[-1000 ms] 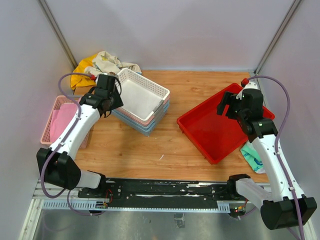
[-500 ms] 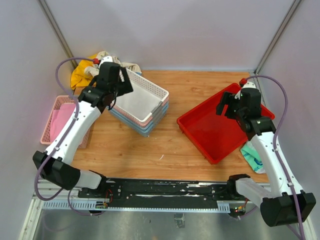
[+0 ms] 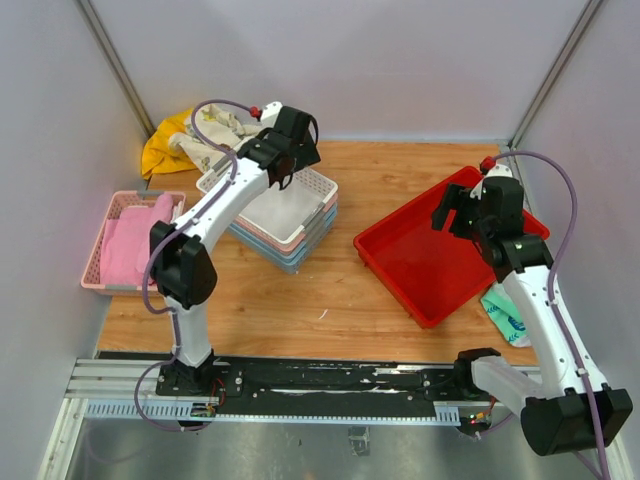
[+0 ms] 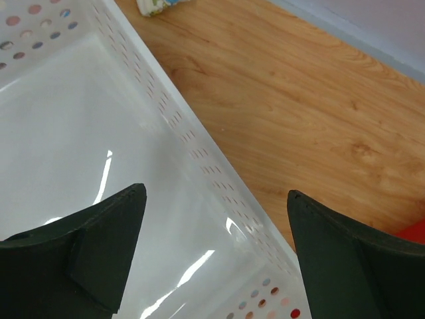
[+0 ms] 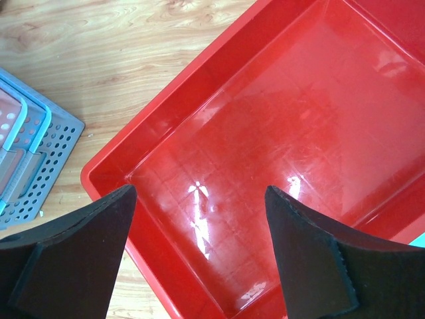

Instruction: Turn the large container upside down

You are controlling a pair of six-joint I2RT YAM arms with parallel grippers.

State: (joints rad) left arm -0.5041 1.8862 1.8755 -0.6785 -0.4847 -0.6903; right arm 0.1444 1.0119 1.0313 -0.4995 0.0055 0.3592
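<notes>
The large red bin [image 3: 425, 262] sits open side up on the right of the wooden table, with its far right corner under my right arm. It fills the right wrist view [image 5: 265, 146], where its smooth empty floor shows. My right gripper [image 3: 452, 212] hovers above the bin's far part, open and empty [image 5: 199, 193]. My left gripper [image 3: 298, 150] is over the far edge of the white perforated basket [image 3: 272, 203], open and empty [image 4: 216, 193]. It is well apart from the red bin.
The white basket [image 4: 80, 133] tops a stack of pink and blue baskets [image 3: 300, 245]. A pink basket [image 3: 110, 212] holding pink cloth sits at the left edge. Crumpled cloths [image 3: 195, 135] lie at the back left. A teal cloth [image 3: 505, 312] lies beside the bin's right side.
My left arm has swung from the white basket's left side, up and to the right, to its far edge. My right arm and the red bin have barely moved.
</notes>
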